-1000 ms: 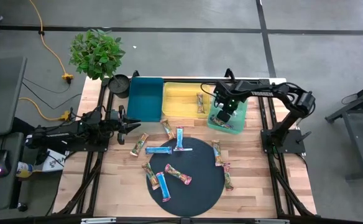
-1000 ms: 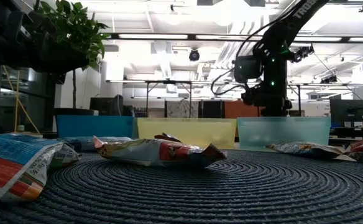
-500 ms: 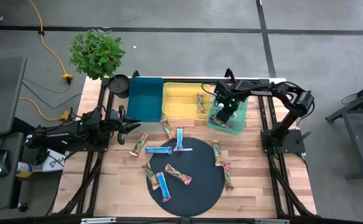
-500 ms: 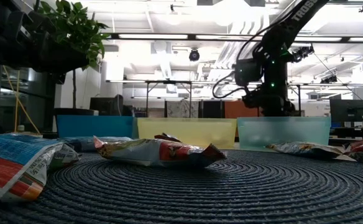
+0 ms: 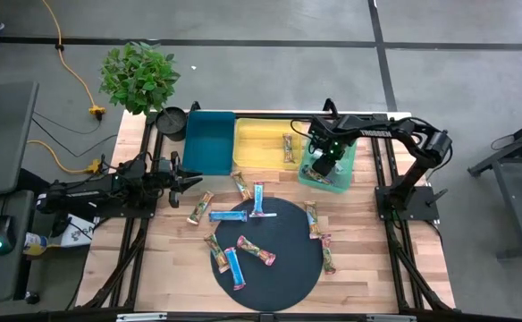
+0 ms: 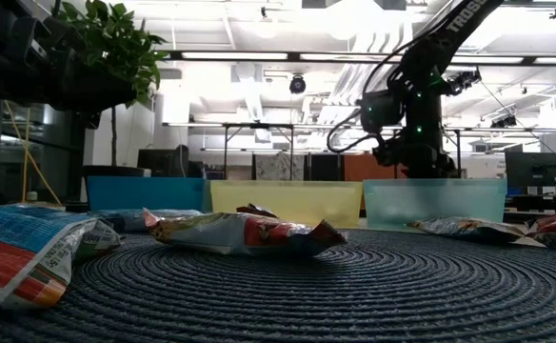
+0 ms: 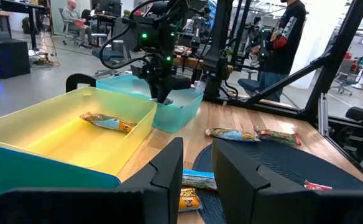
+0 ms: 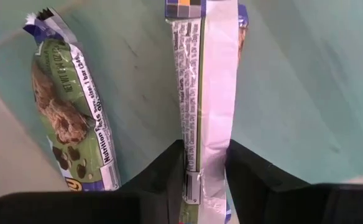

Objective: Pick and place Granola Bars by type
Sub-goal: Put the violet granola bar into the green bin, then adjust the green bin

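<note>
Right wrist view: the right gripper pinches a silvery, purple-ended wrapped granola bar over the pale green plastic tray; a green-wrapped bar lies beyond. Left gripper waits, fingers parted, beside the teal tray.

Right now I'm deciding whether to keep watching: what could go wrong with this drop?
The right claw pinches a silvery bar by one end over the green tray; that thin grip could slip. On release it may land askew on the bar already there. The left claw waits open near the teal tray.
</note>
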Action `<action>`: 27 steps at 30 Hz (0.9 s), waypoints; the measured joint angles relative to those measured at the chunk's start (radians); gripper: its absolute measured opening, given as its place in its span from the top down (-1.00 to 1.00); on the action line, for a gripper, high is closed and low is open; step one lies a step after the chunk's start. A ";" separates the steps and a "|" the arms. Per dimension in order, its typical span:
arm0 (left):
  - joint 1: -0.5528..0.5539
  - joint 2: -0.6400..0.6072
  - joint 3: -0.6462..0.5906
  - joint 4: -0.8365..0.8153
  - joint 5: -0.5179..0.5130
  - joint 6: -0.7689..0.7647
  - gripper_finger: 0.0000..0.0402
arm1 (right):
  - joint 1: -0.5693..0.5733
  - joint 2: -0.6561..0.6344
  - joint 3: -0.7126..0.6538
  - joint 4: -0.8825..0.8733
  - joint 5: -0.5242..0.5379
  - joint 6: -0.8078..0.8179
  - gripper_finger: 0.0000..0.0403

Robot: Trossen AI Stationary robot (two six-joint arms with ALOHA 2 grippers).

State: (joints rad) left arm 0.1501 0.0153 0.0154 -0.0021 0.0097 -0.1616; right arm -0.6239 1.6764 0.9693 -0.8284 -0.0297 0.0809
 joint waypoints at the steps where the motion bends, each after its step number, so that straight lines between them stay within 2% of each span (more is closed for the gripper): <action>1: 0.000 0.000 0.000 0.000 0.000 0.000 0.59 | 0.000 -0.002 0.000 0.000 0.000 0.001 0.49; 10: 0.000 0.000 0.000 0.000 0.000 0.000 0.59 | -0.006 -0.071 0.000 0.002 0.031 0.005 0.47; 18: 0.000 0.000 0.000 0.000 0.000 0.000 0.59 | -0.029 -0.160 0.000 -0.016 -0.042 -0.015 0.18; 22: 0.000 0.000 0.000 0.000 0.000 0.000 0.59 | -0.029 -0.225 0.000 -0.009 -0.105 -0.019 0.07; 27: 0.000 0.000 0.000 0.000 0.000 0.000 0.59 | -0.029 -0.335 0.000 0.071 -0.260 -0.022 0.14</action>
State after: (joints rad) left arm 0.1501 0.0153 0.0154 -0.0021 0.0097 -0.1619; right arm -0.6526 1.3409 0.9695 -0.7571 -0.2895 0.0589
